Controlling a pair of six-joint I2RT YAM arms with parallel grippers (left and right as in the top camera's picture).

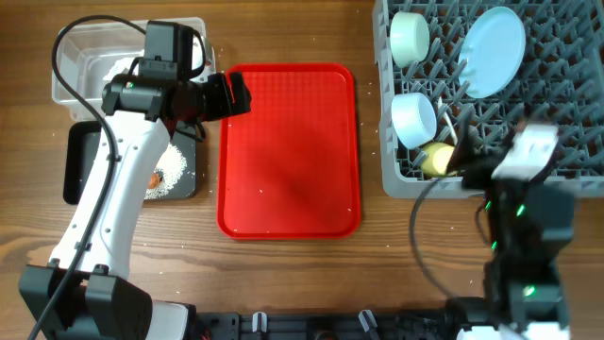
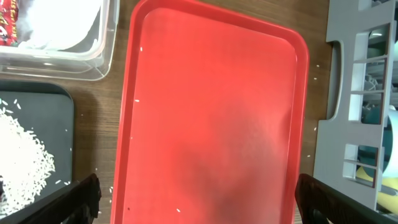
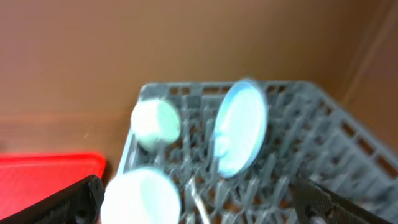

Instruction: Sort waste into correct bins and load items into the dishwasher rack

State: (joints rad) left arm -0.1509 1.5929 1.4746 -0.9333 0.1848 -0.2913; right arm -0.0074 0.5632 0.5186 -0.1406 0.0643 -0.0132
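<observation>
While both pairs of jaws stand spread wide with nothing between them, the left gripper (image 2: 196,186) hangs above the red tray (image 2: 211,93), which fills the space under and ahead of its fingers and carries a few loose white grains (image 2: 137,99). Outside its left finger lies the black tray (image 2: 50,102) with a heap of white rice (image 2: 18,155) in it, and the overhead view shows a small orange carrot piece (image 1: 154,178) lying in this rice. Further ahead on the same side is the clear tub (image 2: 102,56), which holds white and red wrapper paper (image 2: 9,25). Beyond the right finger begins the grey dishwasher rack (image 2: 333,143). The right gripper (image 3: 198,186) points toward this rack, though its own picture is blurred. Nearest, just ahead of its left finger, sits the pale blue bowl (image 3: 143,196); further ahead on that side is the mint-green bowl (image 3: 155,121). Ahead and about in the middle, the pale blue plate (image 3: 239,127) stands on its edge between the pegs (image 3: 292,155). From above, the yellow cup (image 1: 436,159) sits in the rack's corner, just beside this gripper and next to the pale blue bowl.
</observation>
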